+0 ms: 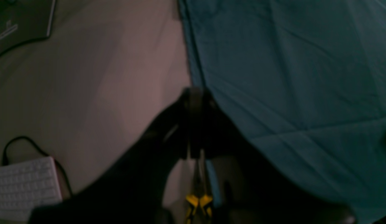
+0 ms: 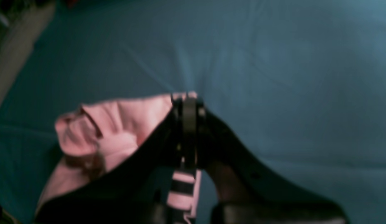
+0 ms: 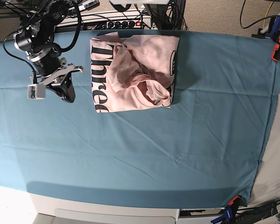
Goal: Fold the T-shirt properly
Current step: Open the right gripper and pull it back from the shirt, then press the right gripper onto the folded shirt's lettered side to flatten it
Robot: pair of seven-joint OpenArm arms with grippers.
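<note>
So the T-shirt (image 3: 135, 70) was sitting at the far edge of the tabletop, roughly in the middle, on the teal cloth (image 3: 177, 140). It was bunched into a rough square, not a neat fold: pale pink, with big black lettering running down its one side and a rumpled lump of fabric, maybe a sleeve, piled on top. In the base view the right pincer (image 3: 67, 93) hung over the cloth just beside the lettered edge of the shirt, and from up there it looked apart from it. In the right wrist view that pincer (image 2: 188, 96) had its jaws pressed together, with crumpled pink fabric (image 2: 124, 118) right behind and beside the tips. Honestly I couldn't tell from that blurry shot whether any fabric was caught between them. The left pincer (image 1: 196, 93) didn't show in the base view at all. Its own camera had it squeezed together on nothing, right over the side edge of the teal cloth (image 1: 289, 77) where the cloth drops off. Past that edge was beige floor (image 1: 102, 77), a white keyboard (image 1: 25, 186) with a black cable, and a yellow-handled tool (image 1: 199, 202) showing below the jaws. There was an orange clamp (image 3: 276, 49) at the far corner of the tabletop too.
</note>
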